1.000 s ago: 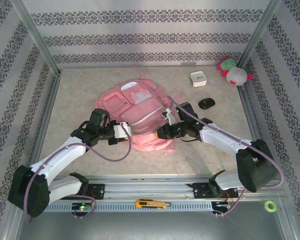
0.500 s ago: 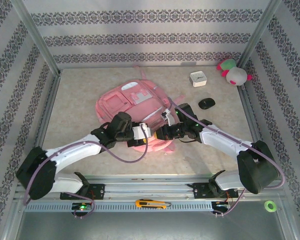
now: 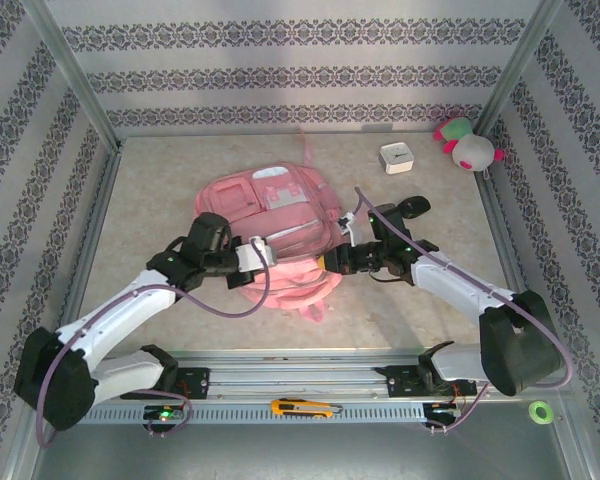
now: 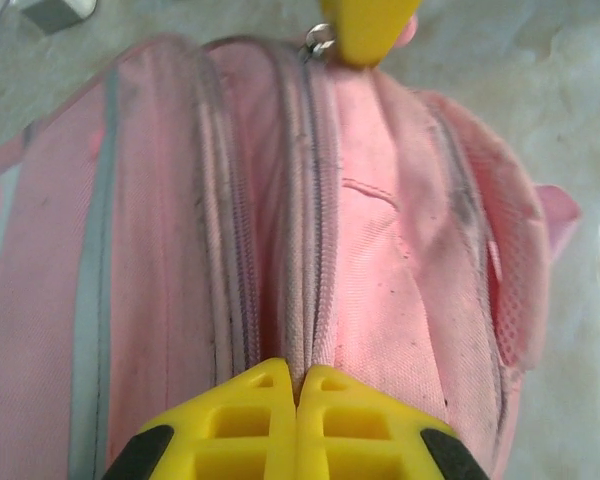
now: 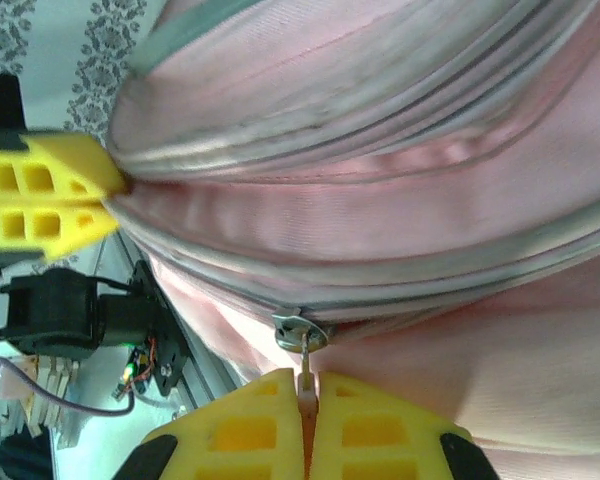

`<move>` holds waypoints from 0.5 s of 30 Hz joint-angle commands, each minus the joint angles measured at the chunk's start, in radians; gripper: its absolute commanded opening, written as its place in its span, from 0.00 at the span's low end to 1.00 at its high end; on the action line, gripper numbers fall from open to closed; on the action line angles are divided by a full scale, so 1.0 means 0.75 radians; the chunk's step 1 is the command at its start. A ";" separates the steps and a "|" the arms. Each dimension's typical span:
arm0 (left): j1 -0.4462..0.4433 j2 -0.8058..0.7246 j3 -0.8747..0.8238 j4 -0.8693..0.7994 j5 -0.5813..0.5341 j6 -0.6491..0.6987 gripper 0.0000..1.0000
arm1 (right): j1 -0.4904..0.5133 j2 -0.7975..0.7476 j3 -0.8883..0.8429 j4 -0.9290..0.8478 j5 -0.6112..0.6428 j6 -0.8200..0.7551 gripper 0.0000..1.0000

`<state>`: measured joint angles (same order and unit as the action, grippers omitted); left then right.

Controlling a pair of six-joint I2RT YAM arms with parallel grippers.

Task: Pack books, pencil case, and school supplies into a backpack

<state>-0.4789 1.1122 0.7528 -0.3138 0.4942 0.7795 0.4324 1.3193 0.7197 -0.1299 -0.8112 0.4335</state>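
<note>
Left pincer (image 4: 298,378): yellow fingers pressed together, clamped on a raised fold of fabric beside a zip line, at the left side of the large soft pink fabric backpack (image 3: 280,205).

Right pincer (image 5: 307,385): fingers closed on the small pink zip pull (image 5: 304,362) that hangs from a metal slider on the backpack's opposite side.

Backpack lies flat mid-table, front up, between the two pincers.

Count:
- one backpack
- two white-and-black arms
- one small white box (image 3: 395,158) at the far right
- one black computer mouse (image 3: 415,206) touching or just behind the right arm
- one pink-and-green plush toy (image 3: 467,145) in the far right corner
- one yellow utility knife (image 3: 305,407) on the near rail
- one green tape roll (image 3: 538,410)

Against half a second ago: the left pincer has moved left off the bag's near middle to its side and gone from open to closed. The backpack sits squarer and has shifted.
</note>
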 commanded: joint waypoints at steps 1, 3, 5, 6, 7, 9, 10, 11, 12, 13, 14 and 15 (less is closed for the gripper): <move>0.071 -0.079 -0.032 -0.205 -0.087 0.141 0.06 | 0.094 0.016 -0.024 -0.004 0.004 -0.005 0.00; 0.070 -0.092 -0.034 -0.176 -0.047 0.093 0.22 | 0.161 0.035 -0.015 0.032 0.041 0.017 0.00; 0.061 -0.092 -0.007 -0.154 0.055 0.010 0.41 | 0.205 0.050 -0.013 0.080 0.051 0.047 0.00; 0.036 -0.093 0.009 -0.128 0.088 -0.051 0.49 | 0.219 0.055 -0.009 0.094 0.054 0.056 0.00; -0.012 -0.096 0.013 -0.079 0.076 -0.107 0.52 | 0.228 0.055 -0.007 0.101 0.060 0.063 0.00; -0.139 -0.092 -0.005 0.054 -0.041 -0.183 0.58 | 0.233 0.055 -0.008 0.114 0.063 0.073 0.00; -0.204 -0.080 -0.013 0.117 -0.107 -0.194 0.60 | 0.234 0.055 -0.007 0.119 0.063 0.077 0.00; -0.244 -0.060 -0.010 0.152 -0.136 -0.200 0.62 | 0.234 0.055 -0.007 0.118 0.063 0.077 0.00; -0.278 -0.026 -0.002 0.182 -0.164 -0.207 0.63 | 0.235 0.055 -0.006 0.118 0.062 0.079 0.00; -0.298 0.013 0.004 0.230 -0.203 -0.225 0.64 | 0.235 0.056 -0.007 0.119 0.059 0.080 0.00; -0.310 0.052 0.010 0.267 -0.239 -0.241 0.64 | 0.235 0.058 -0.005 0.120 0.057 0.081 0.00; -0.316 0.095 0.023 0.299 -0.267 -0.241 0.64 | 0.235 0.059 -0.004 0.120 0.056 0.084 0.00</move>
<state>-0.6987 1.1255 0.7414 -0.2245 0.3969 0.6579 0.5987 1.3624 0.7151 -0.0757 -0.7490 0.4873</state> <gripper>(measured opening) 0.638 0.042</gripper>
